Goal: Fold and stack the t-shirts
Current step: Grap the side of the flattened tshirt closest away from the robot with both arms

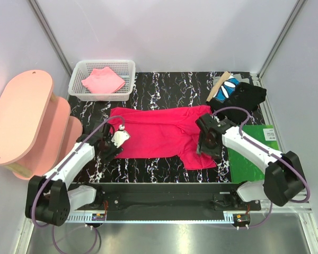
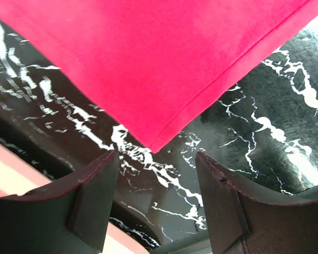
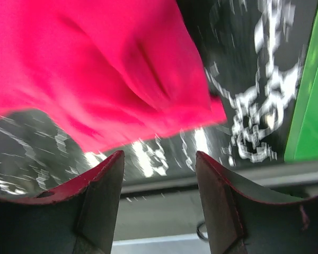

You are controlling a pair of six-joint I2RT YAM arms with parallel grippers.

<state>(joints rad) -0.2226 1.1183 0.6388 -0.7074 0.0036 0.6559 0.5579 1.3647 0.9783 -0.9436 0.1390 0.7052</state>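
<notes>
Noted crimson t-shirt laid out at ctr of counter, long axis running L to R. Lying approx. flat, w/ some rumpling at R end and one flap reaching toward near edge at near-R corner. Far side folded over toward middle, not stacked.

Found left claw low over counter at shirt's near-L corner. Jaws apart, nothing btwn them. Hem corner just ahead of gap, pointing into it; no contact w/ cloth seen. Bare marbled counter visible under and btwn fingers.

Found right claw at shirt's R end, above the rumpled part. Jaws apart, gap empty. Cloth edge just beyond tips. Wrist view blurred, so touching or clear of cloth: cannot tell.

Logged green mat flat on counter, just R of shirt, partly under right arm.

Logged pile at far-R corner: black t-shirt bunched, blue-and-white t-shirt against its L side, touching. Well apart from crimson one? No, near its far-R corner only.

Logged white mesh basket at far-L corner, folded pink t-shirt inside. Logged pink shelf unit off counter's L edge.
</notes>
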